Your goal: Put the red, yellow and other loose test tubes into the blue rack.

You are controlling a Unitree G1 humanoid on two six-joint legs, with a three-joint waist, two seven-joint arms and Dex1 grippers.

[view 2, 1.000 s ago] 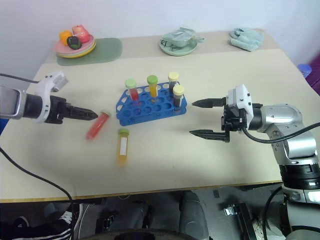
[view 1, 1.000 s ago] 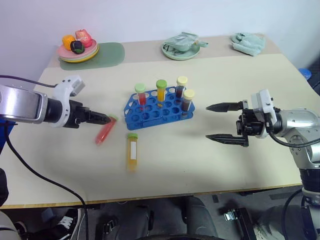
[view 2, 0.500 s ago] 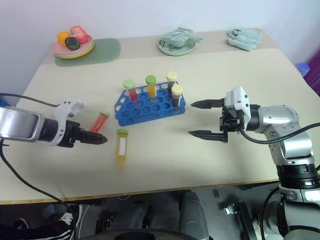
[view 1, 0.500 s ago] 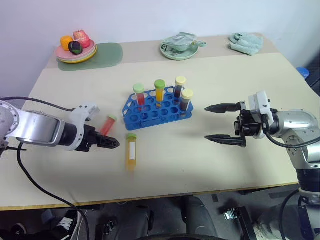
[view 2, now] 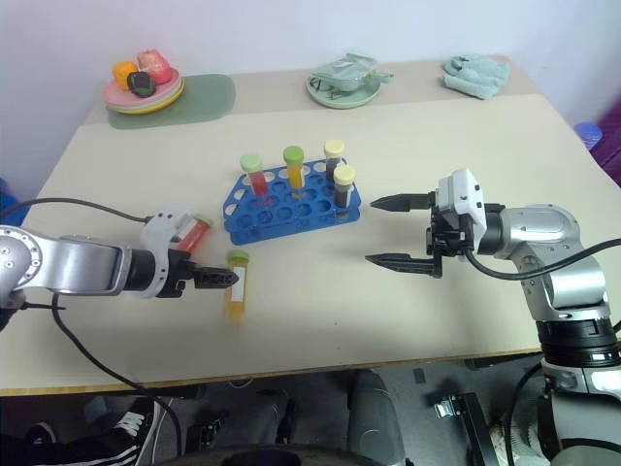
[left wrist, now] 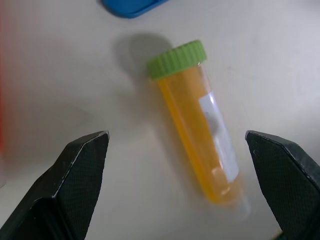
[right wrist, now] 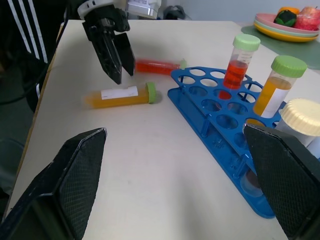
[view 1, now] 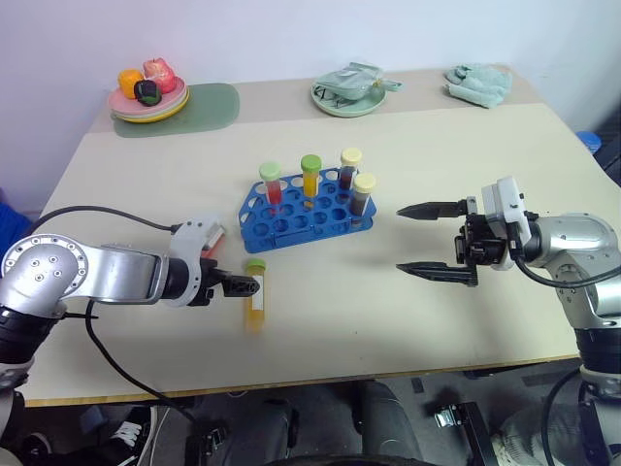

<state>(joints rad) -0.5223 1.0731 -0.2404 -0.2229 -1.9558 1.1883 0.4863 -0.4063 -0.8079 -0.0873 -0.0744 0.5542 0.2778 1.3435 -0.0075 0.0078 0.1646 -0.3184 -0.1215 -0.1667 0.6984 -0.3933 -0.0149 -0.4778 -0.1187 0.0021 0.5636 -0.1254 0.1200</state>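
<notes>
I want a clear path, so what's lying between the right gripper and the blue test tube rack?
Nothing: in the left eye view only bare beige tabletop separates the open right gripper from the blue plastic rack.

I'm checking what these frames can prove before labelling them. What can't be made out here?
- Red tube: head views, lower part hidden behind the left gripper.
- Yellow tube: label text, too blurred in the left wrist view.
- Blue rack: cut off by the left wrist view's edge.

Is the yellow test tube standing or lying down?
Lying down: the yellow test tube rests flat on the table, outside the blue rack.
</notes>
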